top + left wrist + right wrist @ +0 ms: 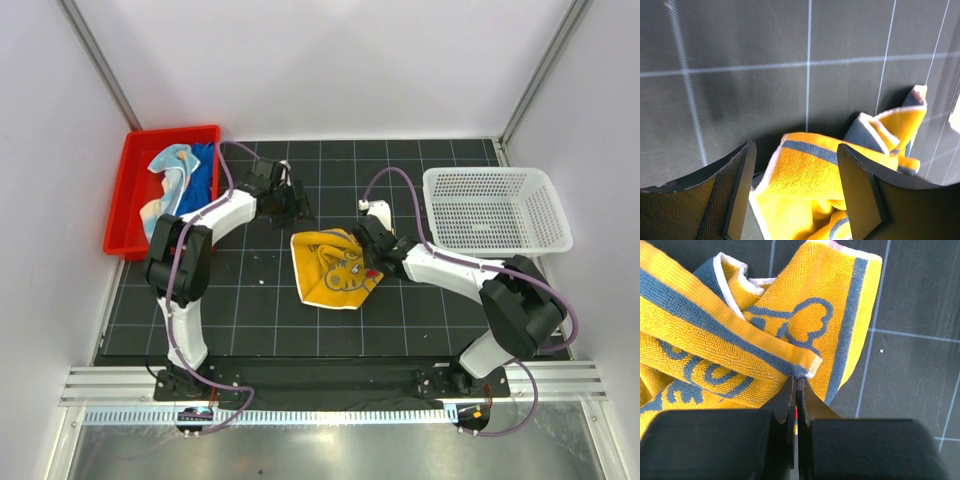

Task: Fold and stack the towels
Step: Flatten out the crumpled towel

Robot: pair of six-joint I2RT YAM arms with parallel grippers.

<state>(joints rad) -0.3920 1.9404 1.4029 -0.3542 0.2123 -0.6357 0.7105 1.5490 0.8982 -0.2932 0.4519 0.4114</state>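
A yellow-orange towel (335, 270) with blue lines lies crumpled in the middle of the black grid mat. My right gripper (373, 250) is shut on the towel's right-hand edge; in the right wrist view the jaws (798, 380) pinch a folded corner of the towel (740, 340). My left gripper (290, 203) is open just beyond the towel's far left corner. In the left wrist view its gripper (795, 150) has the yellow towel (810, 170) lying between and below the spread fingers. A royal blue towel (203, 165) and a pale patterned towel (168, 185) lie in the red tray. The purple towel is out of view.
The red tray (125, 205) stands at the far left edge of the mat. A white mesh basket (495, 208) stands at the far right. White walls close in the table on three sides.
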